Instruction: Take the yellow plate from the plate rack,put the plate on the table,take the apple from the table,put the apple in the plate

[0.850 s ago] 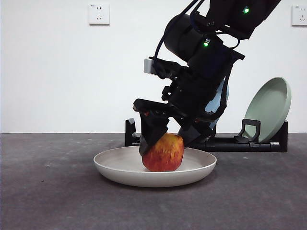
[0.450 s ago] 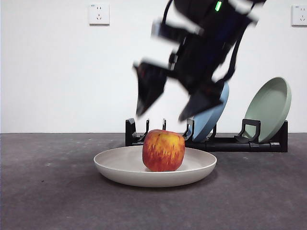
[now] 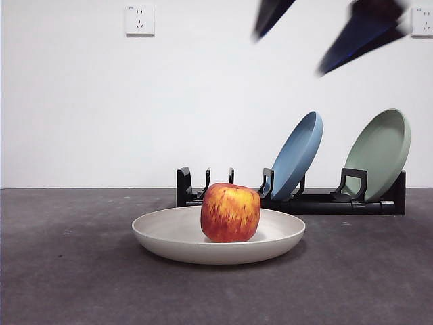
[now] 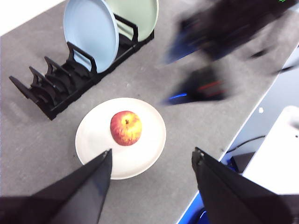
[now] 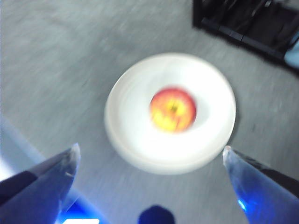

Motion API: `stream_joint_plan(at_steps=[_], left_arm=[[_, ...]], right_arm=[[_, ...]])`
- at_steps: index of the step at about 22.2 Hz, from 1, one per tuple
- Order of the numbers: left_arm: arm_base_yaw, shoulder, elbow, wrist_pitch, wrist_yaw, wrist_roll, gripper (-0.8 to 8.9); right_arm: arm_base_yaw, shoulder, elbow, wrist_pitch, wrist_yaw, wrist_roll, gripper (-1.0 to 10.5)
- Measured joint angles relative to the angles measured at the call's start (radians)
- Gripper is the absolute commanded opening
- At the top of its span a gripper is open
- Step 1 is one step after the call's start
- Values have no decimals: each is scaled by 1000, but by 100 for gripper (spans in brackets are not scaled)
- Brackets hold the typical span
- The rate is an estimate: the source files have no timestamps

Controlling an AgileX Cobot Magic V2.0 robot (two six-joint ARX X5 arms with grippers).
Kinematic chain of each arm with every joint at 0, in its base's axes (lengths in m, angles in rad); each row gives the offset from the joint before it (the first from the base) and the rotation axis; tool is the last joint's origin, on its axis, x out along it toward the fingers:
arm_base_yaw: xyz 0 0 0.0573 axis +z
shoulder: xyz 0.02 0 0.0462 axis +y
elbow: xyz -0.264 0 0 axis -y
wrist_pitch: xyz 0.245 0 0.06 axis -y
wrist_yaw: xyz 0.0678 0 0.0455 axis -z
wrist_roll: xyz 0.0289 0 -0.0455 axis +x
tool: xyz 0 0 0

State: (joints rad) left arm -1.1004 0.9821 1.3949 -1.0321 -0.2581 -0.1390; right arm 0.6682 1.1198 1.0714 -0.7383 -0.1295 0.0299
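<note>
Apple [image 3: 230, 212] sat upright in the middle of the yellow plate [image 3: 169, 238], plate flat on the worktop [image 3: 67, 271], both far below the right claw [image 3: 325, 30]. Right claw was high above them, blurred, jaws spread wide and empty; in its wrist view plate and apple lay centred between the two jaws. Left claw [image 4: 152, 161] also hung high, jaws apart, holding nothing, apple and plate below and just ahead of it. Task looked done; the step in hand was judged to be clearing away. To do it well: go straight up, leave the jaws parted, don't swing low over the apple or toward the plate rack [image 3: 338, 202] behind it, since a knock could roll the apple off the shallow plate. Count: one apple, one yellow plate, one rack, one blue plate [image 3: 296, 156] and one green plate [image 3: 379, 152] standing in the rack, two claws.
</note>
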Motion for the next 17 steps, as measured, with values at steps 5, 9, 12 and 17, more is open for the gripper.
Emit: stream_joint_plan(at_steps=[5,9,12,17], left_arm=[[0,0,0,-43,6,0,283],[0,0,0,-109,48,0,280],[0,0,0,-141,85,0,172],[0,0,0,-159,97,0,-8]], right_arm=[[0,-166,0,-270,-27,0,625],[0,-246,0,-430,-28,0,574],[0,-285,0,-504,-27,0,312],[0,-320,0,-534,-28,1,-3]])
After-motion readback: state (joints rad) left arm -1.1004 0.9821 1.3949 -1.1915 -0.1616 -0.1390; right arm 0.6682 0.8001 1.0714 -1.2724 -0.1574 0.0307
